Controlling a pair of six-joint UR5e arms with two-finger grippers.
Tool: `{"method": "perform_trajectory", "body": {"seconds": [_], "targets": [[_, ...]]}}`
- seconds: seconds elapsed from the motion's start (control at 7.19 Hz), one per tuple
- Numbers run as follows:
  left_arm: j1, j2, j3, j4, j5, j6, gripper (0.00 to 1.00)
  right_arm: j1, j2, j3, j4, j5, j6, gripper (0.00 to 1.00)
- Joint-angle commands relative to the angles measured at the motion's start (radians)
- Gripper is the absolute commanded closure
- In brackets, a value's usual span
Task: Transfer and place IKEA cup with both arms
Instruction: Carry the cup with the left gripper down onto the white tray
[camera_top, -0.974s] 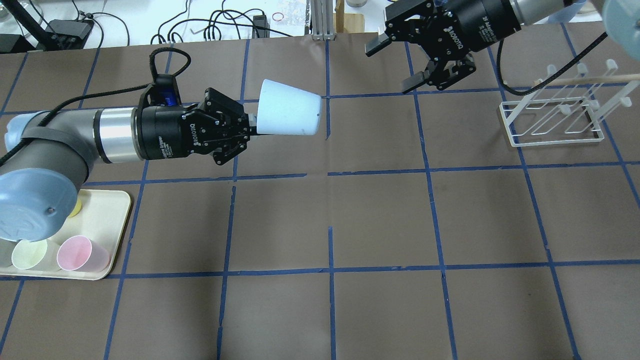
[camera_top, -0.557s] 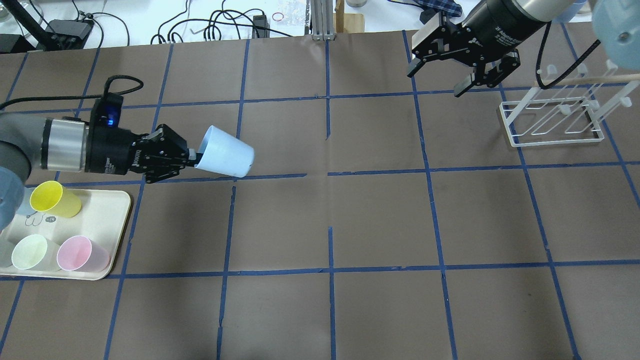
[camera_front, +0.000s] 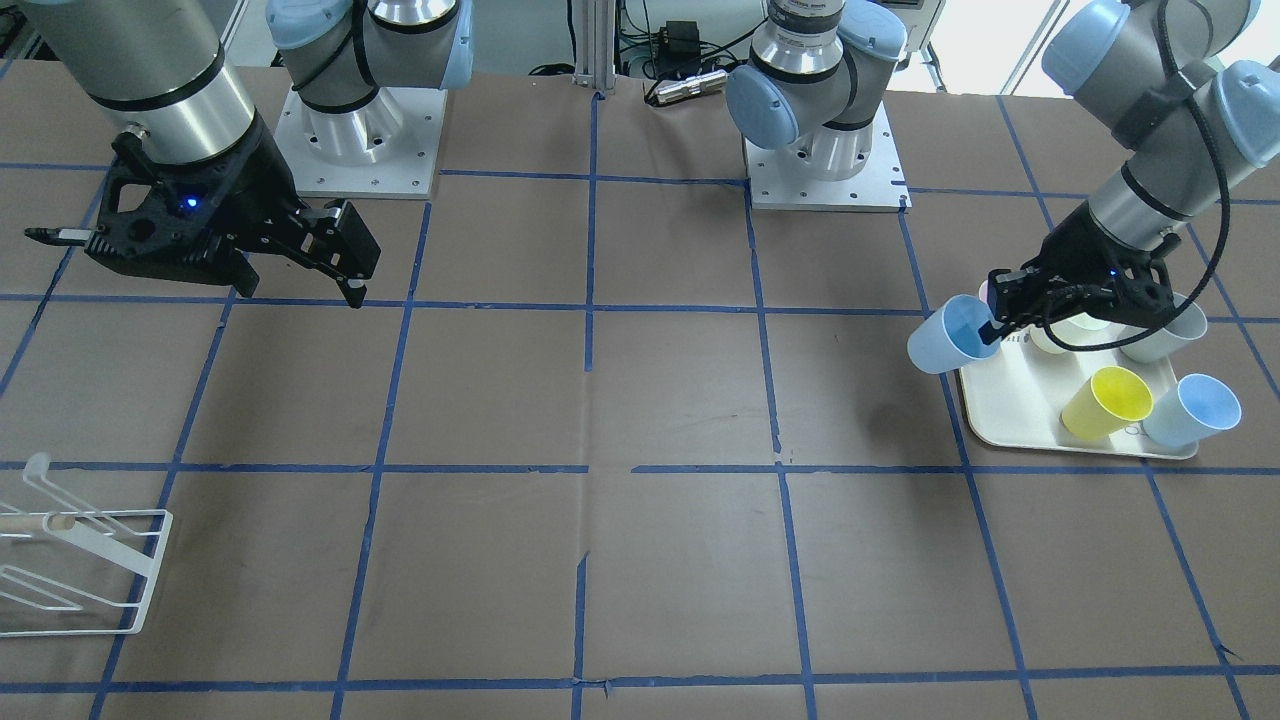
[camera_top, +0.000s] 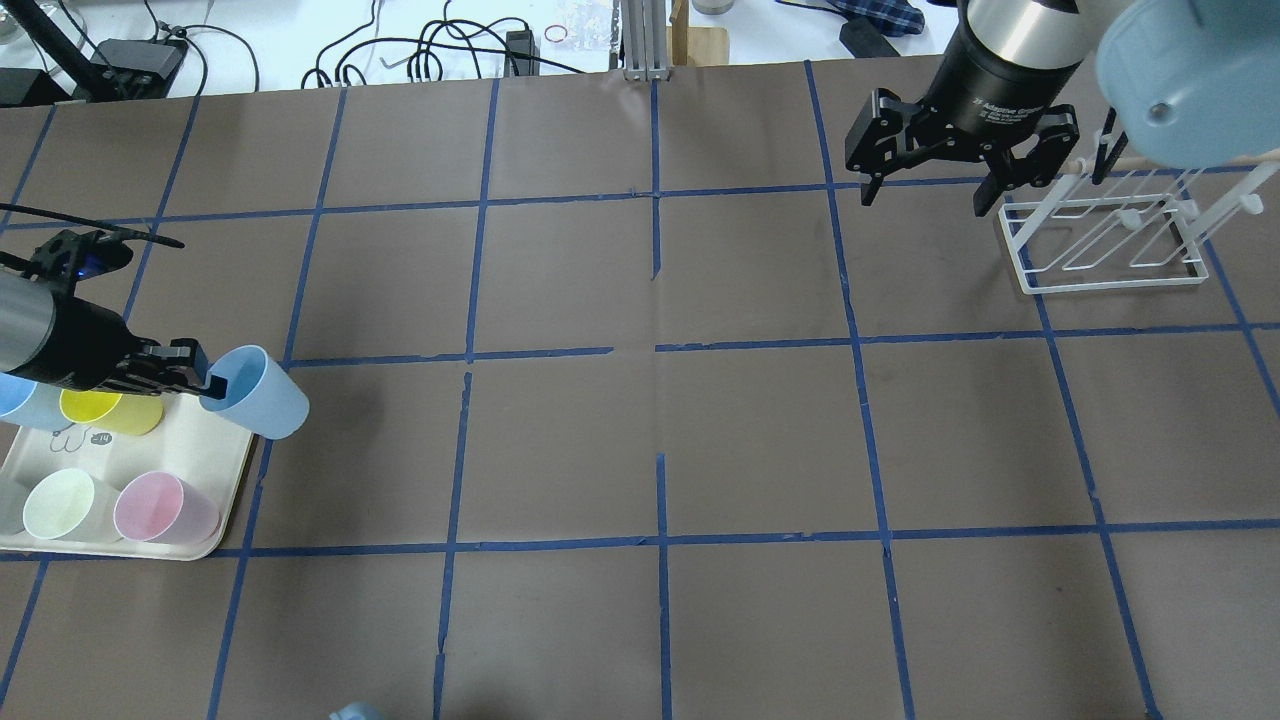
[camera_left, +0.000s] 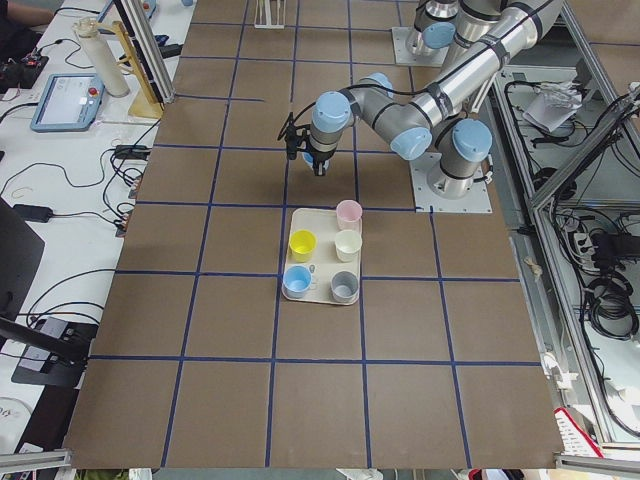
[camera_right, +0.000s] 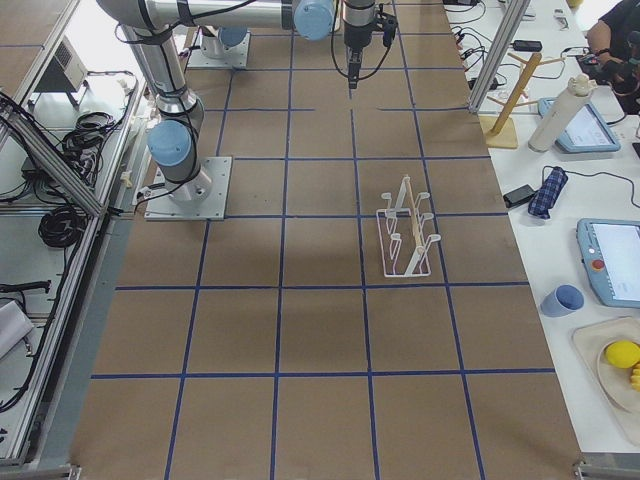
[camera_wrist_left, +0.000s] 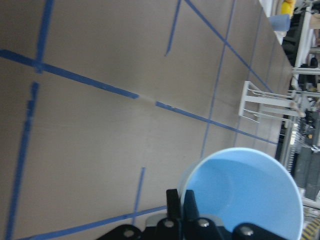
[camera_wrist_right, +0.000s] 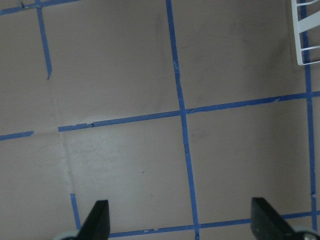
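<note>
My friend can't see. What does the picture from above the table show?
The left tool holds a pale blue cup by its rim, beside a cream tray of other cups. Far across the brown table, the right tool hangs open near a white wire rack.

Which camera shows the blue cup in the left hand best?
Front-facing: the whole blue cup shows, tilted, its rim pinched by the left hand. Overhead shows it too, from above. The left wrist shows only its open mouth; side views, too small.
</note>
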Motion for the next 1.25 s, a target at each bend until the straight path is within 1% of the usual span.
{"method": "perform_trajectory", "body": {"seconds": [0.0,0.14,0.28,0.42,0.56,0.97,1.11], "targets": [[0.063,-0.089,0.003,0.148,0.066,0.176,1.00,0.031,-0.005,0.010,-0.021,-0.046,0.007,0.00],[0.077,-0.118,0.005,0.214,0.066,0.204,1.00,0.031,-0.005,0.012,-0.050,-0.059,0.003,0.00],[0.087,-0.151,0.006,0.252,0.066,0.248,1.00,0.031,0.012,0.013,-0.056,-0.046,0.012,0.00],[0.087,-0.175,0.034,0.254,0.066,0.238,1.00,0.031,0.006,0.012,-0.045,-0.062,0.003,0.00],[0.087,-0.191,0.049,0.248,0.059,0.238,1.00,0.031,-0.006,0.007,-0.053,-0.047,0.012,0.00],[0.081,-0.235,0.049,0.256,0.052,0.221,1.00,0.022,-0.010,-0.005,-0.047,-0.045,0.012,0.00],[0.082,-0.250,0.051,0.257,0.057,0.230,1.00,0.026,-0.016,-0.005,-0.036,-0.031,0.012,0.00]]}}
